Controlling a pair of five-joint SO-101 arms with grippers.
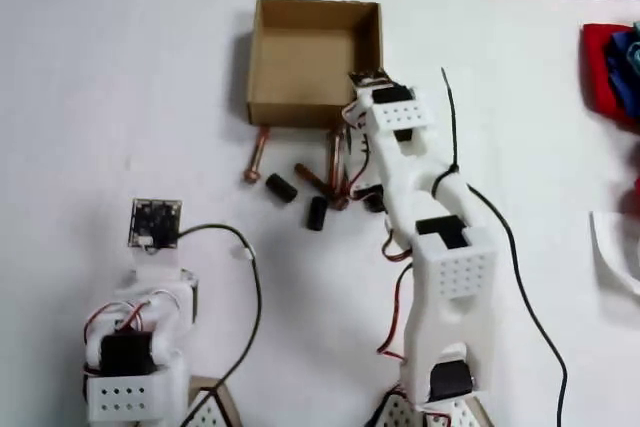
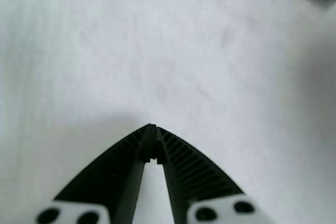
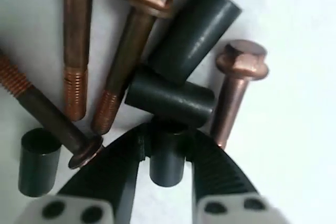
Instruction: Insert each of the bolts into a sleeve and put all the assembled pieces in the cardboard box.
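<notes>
White table (image 1: 120, 77), right gripper (image 3: 167, 136) low over the pile. Btwn its fingers: one black sleeve (image 3: 167, 163). Just past the tips, two more sleeves (image 3: 170, 98), touching. Copper bolts (image 3: 131, 51) fan out beyond, w/ a dark bolt (image 3: 47, 111) and 4th sleeve (image 3: 38, 161) off to one side. Cardboard box (image 1: 300, 112) farther ahead. Red cloth (image 1: 605, 67) well apart, at table edge.

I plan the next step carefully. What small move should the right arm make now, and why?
Probably lift the sleeve straight up a little: the right gripper appears closed on it, and bolts and another sleeve lie tightly around it.
</notes>
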